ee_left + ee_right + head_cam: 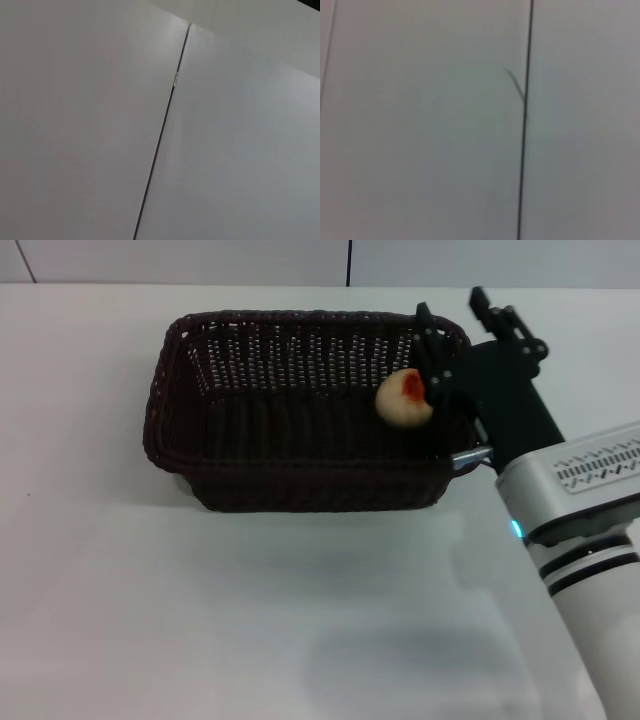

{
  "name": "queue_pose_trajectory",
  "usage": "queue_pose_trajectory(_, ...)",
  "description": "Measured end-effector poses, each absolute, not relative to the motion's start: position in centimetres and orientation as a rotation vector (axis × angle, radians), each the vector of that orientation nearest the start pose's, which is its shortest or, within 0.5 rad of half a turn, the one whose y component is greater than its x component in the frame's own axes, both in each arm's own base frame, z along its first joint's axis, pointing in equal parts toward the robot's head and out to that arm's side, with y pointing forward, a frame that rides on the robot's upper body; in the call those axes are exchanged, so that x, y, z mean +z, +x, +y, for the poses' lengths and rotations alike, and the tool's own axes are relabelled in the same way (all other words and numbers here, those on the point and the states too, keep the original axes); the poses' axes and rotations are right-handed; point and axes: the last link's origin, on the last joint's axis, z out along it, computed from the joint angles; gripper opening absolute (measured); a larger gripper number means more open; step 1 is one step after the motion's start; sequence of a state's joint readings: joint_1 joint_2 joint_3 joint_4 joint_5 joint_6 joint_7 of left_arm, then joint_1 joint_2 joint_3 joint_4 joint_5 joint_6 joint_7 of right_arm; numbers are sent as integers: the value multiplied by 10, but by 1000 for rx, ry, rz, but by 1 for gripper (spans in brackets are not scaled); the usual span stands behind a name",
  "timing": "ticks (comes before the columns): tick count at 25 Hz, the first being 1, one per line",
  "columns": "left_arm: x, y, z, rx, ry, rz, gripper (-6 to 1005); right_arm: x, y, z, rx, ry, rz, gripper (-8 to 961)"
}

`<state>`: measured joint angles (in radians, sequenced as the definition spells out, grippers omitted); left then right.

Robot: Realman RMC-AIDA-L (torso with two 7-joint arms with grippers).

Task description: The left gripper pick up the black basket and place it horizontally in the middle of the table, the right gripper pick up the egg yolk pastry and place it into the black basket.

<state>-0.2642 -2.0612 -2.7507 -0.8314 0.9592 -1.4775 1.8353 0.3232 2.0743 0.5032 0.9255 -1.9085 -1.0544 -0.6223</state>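
The black basket (305,410) lies lengthwise across the white worktop (250,620), toward the far side and roughly central, so its placement looks done. The right gripper (432,365) reaches in over the basket's right end, and the egg yolk pastry (403,398) sits just beside its dark fingers (428,350), inside the rim near the right wall. The jaws are no longer clamped on the pastry; the pastry touches or overlaps the near finger. The pastry rests on the basket floor.

The pastry already lies in the basket, and the empty right gripper is opening. To finish well, the gripper should lift straight up so the fingers clear the braided rim without catching the weave or dragging the basket sideways.

Only the head view shows the basket, pastry and right arm. The left wrist view and right wrist view show nothing but plain pale panels with a dark seam. The left gripper appears in no view.
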Motion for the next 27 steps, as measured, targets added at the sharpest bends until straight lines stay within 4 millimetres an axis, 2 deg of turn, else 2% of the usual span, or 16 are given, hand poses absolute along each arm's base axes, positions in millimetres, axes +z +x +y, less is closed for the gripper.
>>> queue_pose_trajectory(3, 217, -317, 283, -1332, -1388, -345, 267, -83, 185, 296, 776, -1673, 371, 386)
queue_pose_trajectory(5, 217, -317, 283, -1333, -1388, -345, 267, -78, 190, 297, 769, -1639, 379, 543)
queue_pose_trajectory(8, 215, -319, 280, -1333, -1388, -357, 267, -60, 206, 294, 713, -1520, 364, 543)
queue_pose_trajectory(9, 215, -319, 280, -1333, -1388, -357, 267, -60, 206, 294, 713, -1520, 364, 544)
queue_pose_trajectory(12, 210, -323, 278, -1342, -1388, -379, 267, -43, 219, 288, 668, -1403, 348, 544)
queue_pose_trajectory(13, 207, -325, 277, -1343, -1387, -393, 267, -31, 229, 282, 651, -1326, 357, 544)
queue_pose_trajectory(14, 207, -325, 277, -1343, -1387, -393, 267, -31, 229, 282, 651, -1326, 357, 544)
queue_pose_trajectory(17, 201, -329, 276, -1332, -1403, -421, 267, -11, 247, 273, 615, -1208, 367, 544)
queue_pose_trajectory(25, 166, -345, 278, -1271, -1441, -518, 267, 8, 265, 266, 572, -1091, 346, 543)
queue_pose_trajectory(27, 148, -353, 276, -1226, -1432, -538, 267, 15, 273, 267, 549, -1061, 338, 543)
